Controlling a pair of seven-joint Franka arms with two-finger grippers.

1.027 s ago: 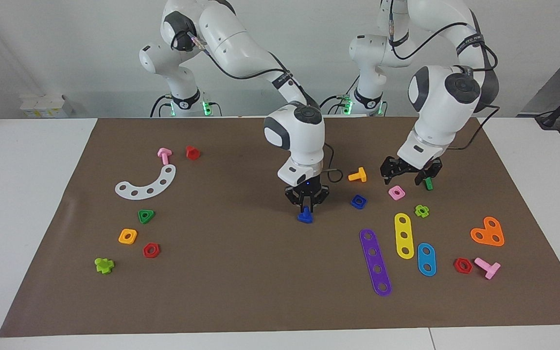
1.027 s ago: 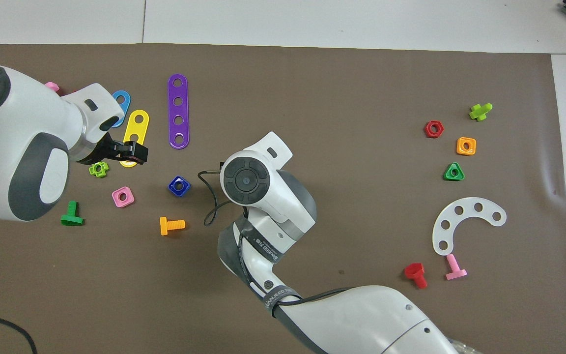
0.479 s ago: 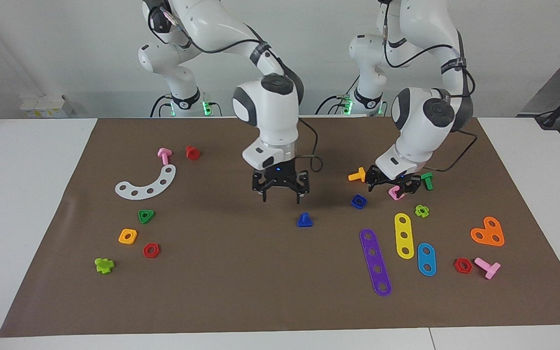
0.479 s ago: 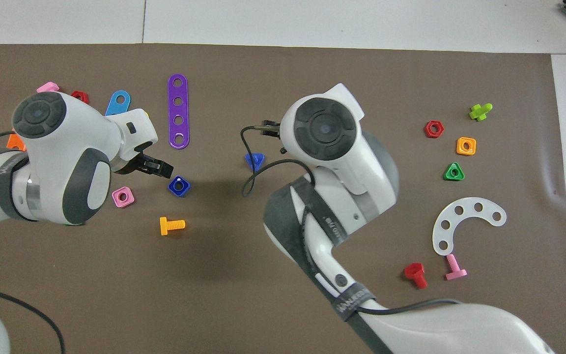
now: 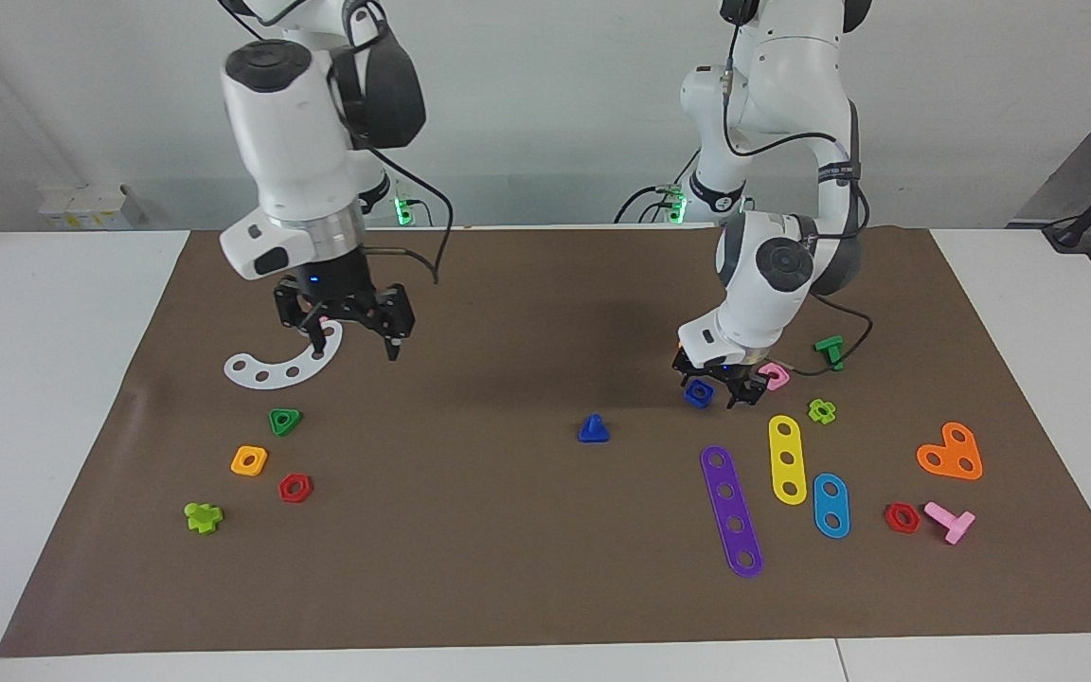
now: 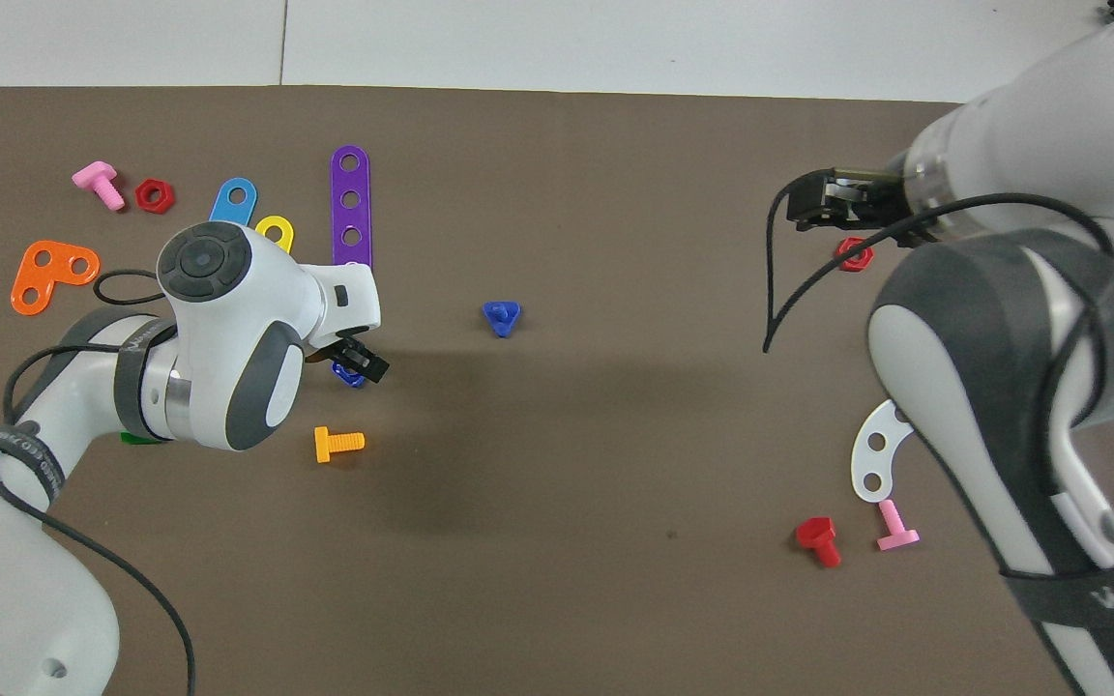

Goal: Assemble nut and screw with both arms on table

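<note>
A: Left gripper low on the table, fingers apart around the nut, not clamped yet. Pink square nut just beside it.
B: Right gripper?
A: Raised, spread wide, holding nothing, near a red nut (waiting). Screw lies between both grippers, untouched.

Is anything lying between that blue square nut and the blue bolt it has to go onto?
Nothing visible does. The blue nut sits under the left gripper, and the brown sheet is bare from there to the blue bolt. The right gripper hangs open near a red nut.
</note>
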